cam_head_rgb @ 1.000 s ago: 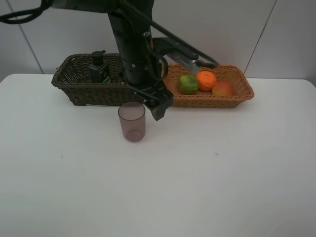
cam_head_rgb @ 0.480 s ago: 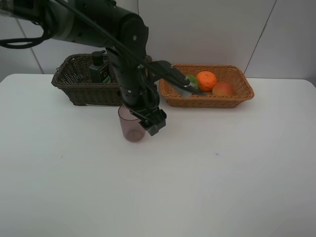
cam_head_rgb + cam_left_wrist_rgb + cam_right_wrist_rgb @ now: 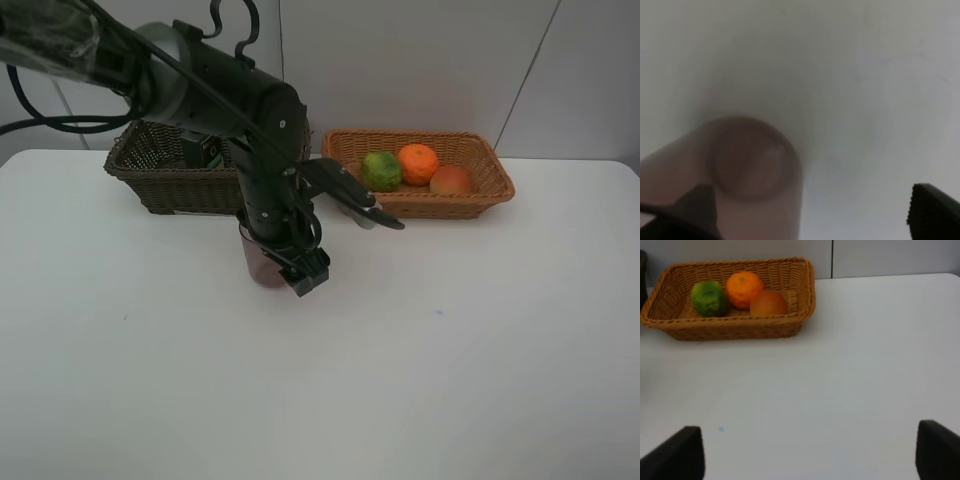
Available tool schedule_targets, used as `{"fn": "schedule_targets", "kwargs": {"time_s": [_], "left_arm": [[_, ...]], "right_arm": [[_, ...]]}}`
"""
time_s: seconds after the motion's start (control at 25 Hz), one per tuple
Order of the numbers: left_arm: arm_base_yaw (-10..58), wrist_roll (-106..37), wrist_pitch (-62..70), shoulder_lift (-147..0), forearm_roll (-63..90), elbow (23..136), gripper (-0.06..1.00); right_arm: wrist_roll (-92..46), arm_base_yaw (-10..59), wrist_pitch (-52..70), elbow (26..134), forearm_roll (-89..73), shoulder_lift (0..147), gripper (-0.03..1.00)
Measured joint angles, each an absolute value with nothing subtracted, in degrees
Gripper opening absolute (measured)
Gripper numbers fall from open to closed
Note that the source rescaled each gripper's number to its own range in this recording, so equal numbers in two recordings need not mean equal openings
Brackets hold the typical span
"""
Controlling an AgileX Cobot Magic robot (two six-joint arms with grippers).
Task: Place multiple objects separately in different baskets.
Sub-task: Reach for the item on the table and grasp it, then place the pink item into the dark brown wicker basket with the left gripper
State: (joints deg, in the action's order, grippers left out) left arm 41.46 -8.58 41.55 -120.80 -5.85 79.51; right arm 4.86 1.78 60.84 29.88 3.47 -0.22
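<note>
Upright pink cup (image 3: pixel 262 262) on table (image 3: pixel 450 360), long axis vertical.

Pink cup (image 3: pixel 262 266); orange-tan basket (image 3: pixel 480 196); dark brown basket (image 3: pixel 160 180).

Bare table (image 3: pixel 450 350) — baskets (image 3: pixel 420 200) behind

On the white table (image 3: pixel 480 350) stand a dark basket (image 3: pixel 165 175), a tan basket (image 3: pixel 470 195) and a pink cup (image 3: pixel 258 265).
</note>
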Motion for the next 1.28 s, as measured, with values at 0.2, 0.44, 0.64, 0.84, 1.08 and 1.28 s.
{"fn": "schedule_targets", "kwargs": {"time_s": [0.2,0.44,0.64,0.84,1.08,1.28], "left_arm": [[41.5,-8.7,41.2,-123.0,-5.9,79.5,1.0],[41.5,-8.7,40.7,-123.1,-5.9,79.5,0.73],[41.5,-8.7,39.9,-123.1,-6.4,79.5,0.08],[41.5,-8.7,39.7,-123.1,-6.4,79.5,0.08],[41.5,-8.7,39.7,-123.1,-6.4,79.5,0.08],[41.5,-8.7,39.7,-123.1,-6.4,79.5,0.08]], "right_arm": [[4.9,1.8,60.8,29.9,3.5,-0.2,0.86],[4.9,1.8,60.8,29.9,3.5,-0.2,0.86],[4.9,1.8,60.8,29.9,3.5,-0.2,0.86],[4.9,1.8,60.8,29.9,3.5,-0.2,0.86],[4.9,1.8,60.8,29.9,3.5,-0.2,0.86],[4.9,1.8,60.8,29.9,3.5,-0.2,0.86]]}}
